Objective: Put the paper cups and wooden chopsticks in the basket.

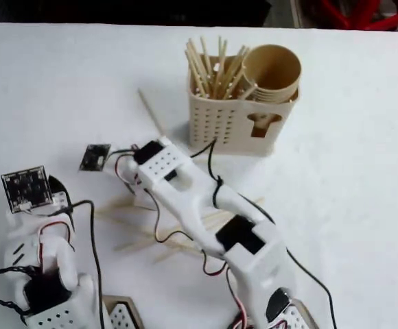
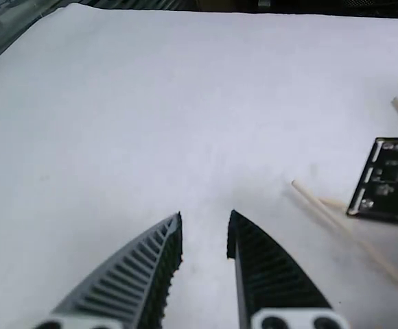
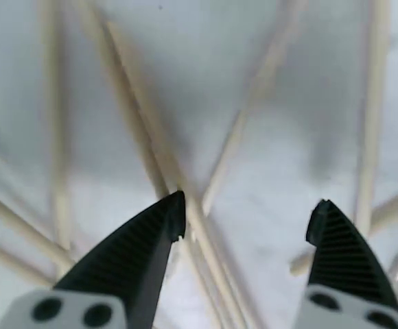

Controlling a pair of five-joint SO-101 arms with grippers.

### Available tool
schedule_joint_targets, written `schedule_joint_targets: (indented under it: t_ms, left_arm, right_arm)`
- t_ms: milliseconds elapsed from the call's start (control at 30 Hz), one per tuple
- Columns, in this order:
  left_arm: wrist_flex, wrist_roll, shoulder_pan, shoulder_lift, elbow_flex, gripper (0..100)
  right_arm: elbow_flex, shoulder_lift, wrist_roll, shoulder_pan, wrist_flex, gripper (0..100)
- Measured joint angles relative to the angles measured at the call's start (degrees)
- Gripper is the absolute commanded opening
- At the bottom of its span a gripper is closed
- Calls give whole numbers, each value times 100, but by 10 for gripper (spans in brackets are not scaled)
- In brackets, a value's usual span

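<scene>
Right hand (image 3: 248, 216) low over loose wooden chopsticks (image 3: 152, 137) scattered on bench (image 2: 151, 103), fingers wide apart, left hand (image 2: 204, 225) above bare bench, fingers slightly apart, basket (image 1: 226, 127) holding paper cups (image 1: 273, 68) and bundled chopsticks (image 1: 209, 65)

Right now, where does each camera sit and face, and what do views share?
High view: fixed above, looking down on table, basket, left arm, right arm.
Left wrist view: on left arm, facing across table; left gripper, open, shows.
Right wrist view: on right arm, facing down at loose chopsticks; right gripper, open, shows.
Shared: high and right wrist views show those chopsticks.
</scene>
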Motion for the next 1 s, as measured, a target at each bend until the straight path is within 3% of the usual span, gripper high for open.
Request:
schedule_joint_targets:
  t_ms: [367, 667, 1000]
  left_arm:
    - [0, 0, 0, 0, 0, 128]
    - [0, 0, 0, 0, 0, 127]
    - [0, 0, 0, 0, 0, 126]
  right_arm:
    - [-141, 325, 0, -18, -26, 288]
    - [-211, 404, 0, 0, -149, 20]
    - [-299, 369, 0, 123, -167, 19]
